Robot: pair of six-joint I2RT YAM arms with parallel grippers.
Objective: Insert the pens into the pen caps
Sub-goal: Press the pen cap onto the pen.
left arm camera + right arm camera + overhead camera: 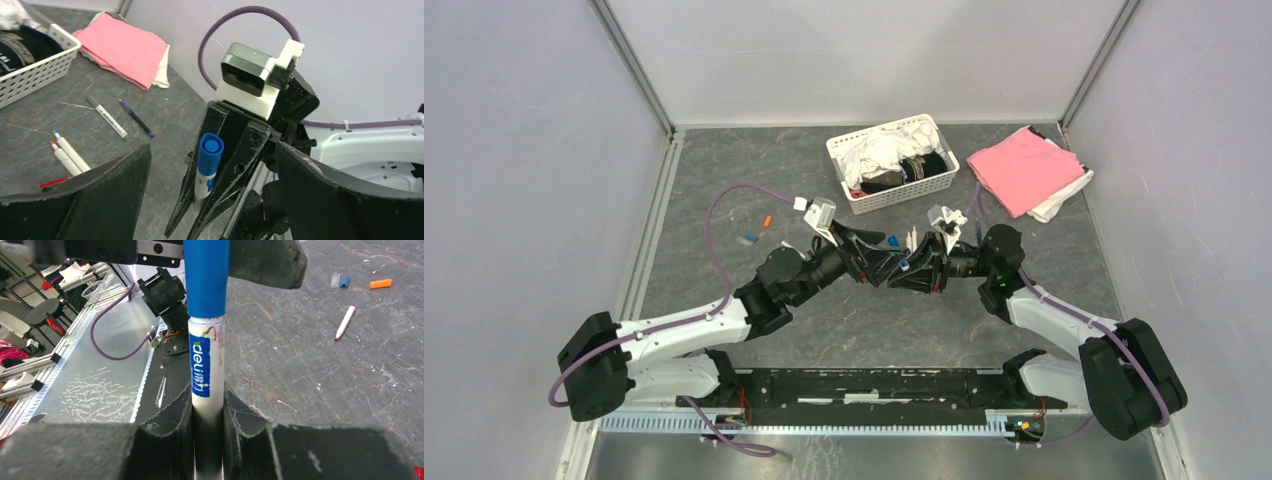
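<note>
My right gripper (207, 410) is shut on a white pen (206, 370) with a blue cap (206, 277) on its far end. In the left wrist view this capped pen (207, 165) stands between my left gripper's (212, 146) widely spread fingers (100, 195), which do not touch it. Both grippers meet above the table's middle, left (876, 262) and right (921, 268). Loose caps lie on the table: grey (335, 280), blue (345, 281), orange (380, 283). A red-tipped pen (345, 322) lies near them. Several more pens (65, 155) lie on the other side.
A white basket (894, 190) of clothes stands at the back. A folded pink cloth (1022, 165) lies at the back right. A grey-capped pen (107, 117) and a purple pen (136, 118) lie in front of the cloth. The left arm's purple cable (724, 215) loops over the table.
</note>
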